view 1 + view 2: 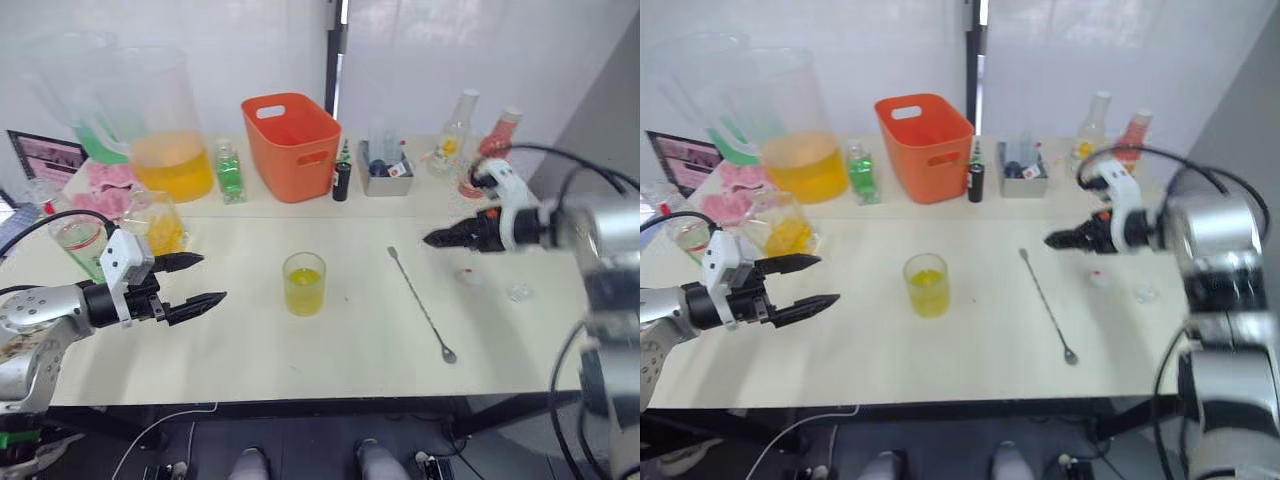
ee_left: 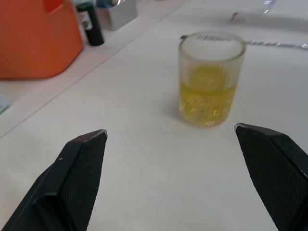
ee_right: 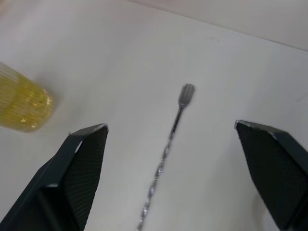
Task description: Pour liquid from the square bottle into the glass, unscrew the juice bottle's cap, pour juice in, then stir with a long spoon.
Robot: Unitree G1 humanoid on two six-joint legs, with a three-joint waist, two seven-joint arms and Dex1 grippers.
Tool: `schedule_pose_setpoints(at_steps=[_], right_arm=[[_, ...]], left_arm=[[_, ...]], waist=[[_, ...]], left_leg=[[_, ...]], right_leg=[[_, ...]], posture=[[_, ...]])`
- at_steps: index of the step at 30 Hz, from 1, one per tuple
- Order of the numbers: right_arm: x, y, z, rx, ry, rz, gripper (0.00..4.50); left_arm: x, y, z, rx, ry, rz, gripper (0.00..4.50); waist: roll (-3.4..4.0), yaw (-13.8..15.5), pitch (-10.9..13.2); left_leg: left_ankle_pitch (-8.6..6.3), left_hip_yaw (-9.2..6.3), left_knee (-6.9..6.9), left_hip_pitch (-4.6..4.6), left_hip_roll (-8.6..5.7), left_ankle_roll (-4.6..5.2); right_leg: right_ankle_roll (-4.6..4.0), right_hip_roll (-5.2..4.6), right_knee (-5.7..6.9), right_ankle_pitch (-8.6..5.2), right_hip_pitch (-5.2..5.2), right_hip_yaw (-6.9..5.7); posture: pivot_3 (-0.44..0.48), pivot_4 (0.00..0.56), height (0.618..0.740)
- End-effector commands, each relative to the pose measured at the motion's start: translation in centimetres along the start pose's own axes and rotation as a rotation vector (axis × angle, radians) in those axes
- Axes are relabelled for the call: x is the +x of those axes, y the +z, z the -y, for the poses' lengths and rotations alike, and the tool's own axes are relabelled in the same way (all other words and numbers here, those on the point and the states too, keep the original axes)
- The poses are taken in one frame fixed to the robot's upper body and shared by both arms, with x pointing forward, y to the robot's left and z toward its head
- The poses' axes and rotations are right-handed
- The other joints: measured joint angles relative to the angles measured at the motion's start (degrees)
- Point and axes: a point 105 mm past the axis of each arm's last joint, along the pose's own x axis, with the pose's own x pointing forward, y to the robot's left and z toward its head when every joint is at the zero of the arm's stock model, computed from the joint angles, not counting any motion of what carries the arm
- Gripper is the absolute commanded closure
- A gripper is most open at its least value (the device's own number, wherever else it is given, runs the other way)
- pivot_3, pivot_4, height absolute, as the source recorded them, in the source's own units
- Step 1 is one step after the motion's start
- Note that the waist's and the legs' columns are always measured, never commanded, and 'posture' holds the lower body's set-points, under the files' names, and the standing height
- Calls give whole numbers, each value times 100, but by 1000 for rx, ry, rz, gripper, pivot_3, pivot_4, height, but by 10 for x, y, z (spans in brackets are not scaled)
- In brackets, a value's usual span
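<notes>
Where white wall meets table [image 1: 250, 340], glass [image 1: 303, 284] centred

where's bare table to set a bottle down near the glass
Free: between the glass and the long spoon, and between the glass and the left hand. Crowded: the back row around the orange bin.

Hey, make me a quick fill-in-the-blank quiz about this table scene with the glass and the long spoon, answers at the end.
1. The glass holds ____ liquid.
2. The long spoon lies flat on the ____.
3. The left tool has its fingers ____.
4. The tub behind the glass is ____.

Answers: yellow; table; open; orange
</notes>
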Motion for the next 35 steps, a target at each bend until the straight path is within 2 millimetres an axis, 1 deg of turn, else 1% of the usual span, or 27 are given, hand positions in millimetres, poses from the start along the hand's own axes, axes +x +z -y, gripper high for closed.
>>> schedule_pose_setpoints(at_steps=[1,2,4,5,6,7,9,10,12,14,15,17,21,24,27,31,34,35], right_arm=[[-43,24,-22,-204,-10,207,44],[-45,20,-23,-211,-13,207,44],[-58,1,-29,-179,23,259,44],[-63,-6,-31,-179,21,273,44],[-66,-10,-32,-182,17,281,44],[-71,-13,-29,-214,-19,323,44],[-79,-32,-26,-219,-54,325,44],[-81,-37,-25,-221,-60,322,44],[-88,-55,-26,-211,-43,322,44],[-93,-64,-26,-198,-32,326,44],[-98,-69,-19,-234,-75,319,44],[-111,-85,-3,-233,-146,311,44],[-126,-109,11,-256,-225,275,44],[-135,-129,22,-254,-284,247,44],[-141,-140,25,-250,-325,249,44],[-144,-146,25,-250,-348,262,44],[-143,-145,25,-252,-355,271,44],[-142,-143,25,-254,-353,278,44]], left_arm=[[-7,-7,-8,48,32,-26,0],[-7,-8,-8,50,31,-28,0],[-9,-23,-8,32,41,-40,0],[-10,-28,-8,32,45,-44,0],[-10,-30,-8,35,47,-45,0],[-13,-34,-9,23,51,-54,0],[-20,-41,-13,-4,78,-69,0],[-22,-42,-14,-10,86,-73,0],[-31,-52,-19,-22,145,-83,0],[-35,-58,-20,-23,174,-89,0],[-41,-64,-22,-26,208,-106,0],[-54,-78,-23,-43,257,-157,0],[-69,-92,-21,-71,304,-174,0],[-73,-102,-16,-92,306,-199,0],[-74,-110,-13,-109,308,-219,0],[-75,-118,-10,-110,314,-231,0],[-74,-116,-12,-107,327,-216,0],[-73,-116,-11,-130,307,-217,0]], waist=[[2,30,0],[2,22,0],[-5,21,-4],[-14,40,-12],[-16,39,-12],[-16,37,-12],[-18,46,-11],[-18,47,-11],[-18,47,-12],[-20,46,-12],[-19,37,-12],[-21,12,-13],[-22,-32,-13],[-22,-43,-13],[-22,-55,-13],[-21,-64,-13],[-22,-72,-13],[-22,-72,-13]], left_leg=[[-2,0,2,2,0,-2],[-2,1,2,1,0,-3],[-2,1,9,3,0,-3],[-2,1,5,8,1,-3],[-2,0,7,25,1,-4],[-3,1,10,36,1,-5],[-5,6,20,30,1,-10],[-7,6,27,32,1,-13],[-11,6,40,32,1,-19],[-21,5,41,36,1,-34],[-27,5,43,42,1,-44],[-29,5,45,42,1,-48],[-31,5,45,48,1,-49],[-32,5,45,49,1,-51],[-33,5,45,57,1,-53],[-33,5,43,73,1,-54],[-35,5,40,111,1,-56],[-36,5,39,119,1,-57]], right_leg=[[6,-1,2,1,2,0],[6,0,-2,0,1,0],[-7,-1,-3,-2,4,0],[-24,0,-8,-8,12,-2],[-24,0,-5,-9,26,-2],[-25,-1,-7,-11,38,-1],[-27,-2,-9,2,31,2],[-26,-3,-7,3,34,3],[-30,-3,-7,11,34,3],[-31,-3,-9,16,40,3],[-31,-3,-9,16,47,4],[-33,-3,-9,18,48,4],[-33,-4,-12,18,55,3],[-33,-5,-13,18,55,3],[-34,-6,-14,17,61,4],[-34,-7,-19,17,77,3],[-36,-8,-32,16,110,2],[-37,-9,-37,16,112,3]], posture=[[0,150,731],[0,150,731],[0,150,731],[0,150,731],[0,150,731],[0,150,731],[0,150,731],[0,150,731],[0,150,731],[0,150,731],[0,150,731],[0,150,731],[0,150,731],[0,150,731],[0,150,731],[0,150,731],[0,150,731],[0,150,731]])
